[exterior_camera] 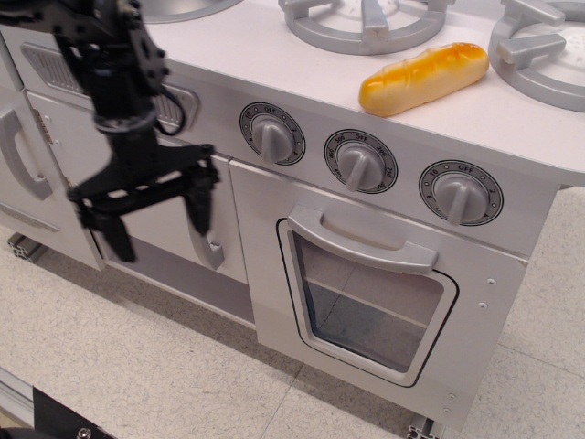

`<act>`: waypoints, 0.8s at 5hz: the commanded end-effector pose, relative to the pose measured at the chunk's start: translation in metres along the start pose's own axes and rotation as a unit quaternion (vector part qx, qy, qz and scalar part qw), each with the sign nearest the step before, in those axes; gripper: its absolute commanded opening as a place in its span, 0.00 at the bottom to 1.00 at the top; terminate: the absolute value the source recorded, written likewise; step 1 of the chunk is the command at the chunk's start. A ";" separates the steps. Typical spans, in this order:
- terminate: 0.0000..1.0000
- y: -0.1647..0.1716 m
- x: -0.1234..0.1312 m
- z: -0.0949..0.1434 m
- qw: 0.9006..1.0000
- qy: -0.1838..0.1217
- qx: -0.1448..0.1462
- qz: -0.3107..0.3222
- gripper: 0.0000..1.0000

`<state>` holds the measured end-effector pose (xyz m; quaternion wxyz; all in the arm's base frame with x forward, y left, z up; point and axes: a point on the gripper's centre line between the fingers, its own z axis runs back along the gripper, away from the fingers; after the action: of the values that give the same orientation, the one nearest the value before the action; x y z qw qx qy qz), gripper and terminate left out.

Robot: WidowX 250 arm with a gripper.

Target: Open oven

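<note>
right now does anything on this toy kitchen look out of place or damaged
Only the bread roll looks misplaced: it lies loose on the stovetop between the burners. The oven door is shut and sits straight, all three knobs are intact, and the open gripper touches nothing.

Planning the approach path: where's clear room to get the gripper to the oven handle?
Bare door face left of the oven handle, below the knobs, and the floor in front are free. Crowded: the open gripper sits over the cabinet handle.
</note>
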<state>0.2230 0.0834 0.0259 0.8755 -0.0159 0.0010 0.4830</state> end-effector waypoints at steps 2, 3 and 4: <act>0.00 -0.050 -0.017 0.009 0.968 0.041 -0.173 0.178 1.00; 0.00 -0.068 -0.018 0.006 0.961 0.046 -0.195 0.192 1.00; 0.00 -0.083 -0.021 -0.003 0.961 0.054 -0.198 0.187 1.00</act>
<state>0.2710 0.0156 0.0119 0.7471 -0.2094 -0.0274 0.6303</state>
